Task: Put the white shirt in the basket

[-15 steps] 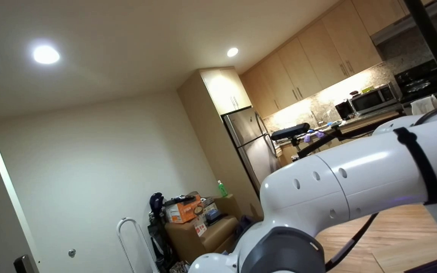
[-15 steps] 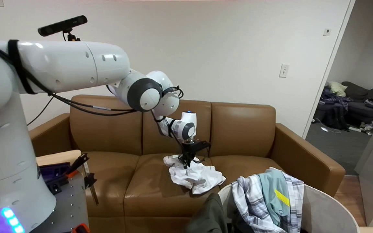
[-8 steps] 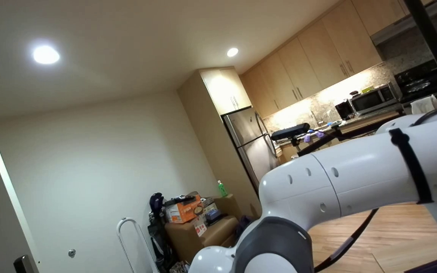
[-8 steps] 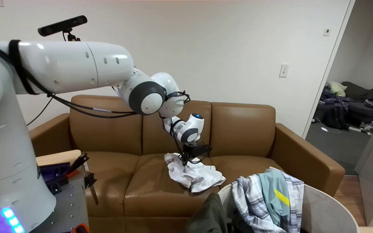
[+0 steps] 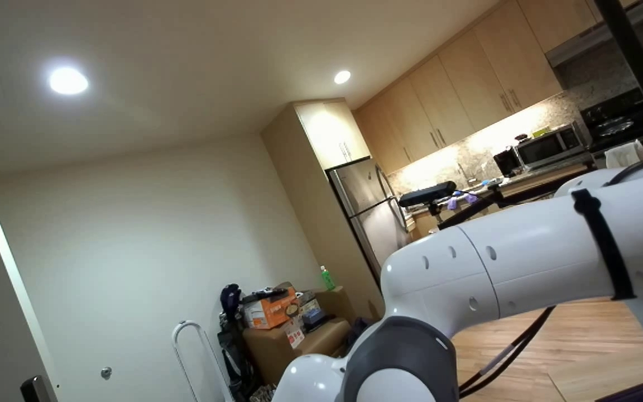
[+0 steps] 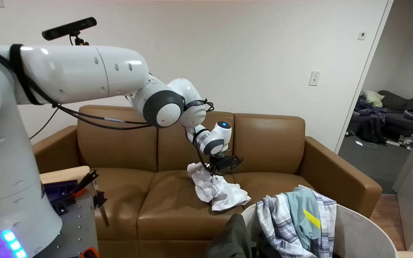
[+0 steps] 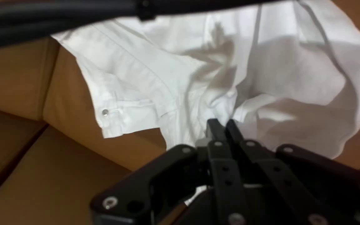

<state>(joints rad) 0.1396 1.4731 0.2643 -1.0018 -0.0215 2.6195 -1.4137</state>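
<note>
The crumpled white cloth shirt [image 6: 224, 195] lay mostly on the middle seat of the long brown leather sofa [image 6: 170, 215], one end raised off the cushion at the black metal gripper [image 7: 224, 125]. The gripper's slim fingers [image 7: 233, 132] stood almost together, with a fold of the shirt pinched between their tips. A small round metal button [image 7: 105, 112] showed near one edge of the fabric. In front of the sofa stood the round, pale-walled basket [image 6: 360, 229], a white-and-grey plaid garment [image 6: 274, 215] and a plain blue-green cloth [image 6: 301, 206] draped over its rim. The glossy white robot arm [image 6: 81, 73] showed in both exterior views.
</note>
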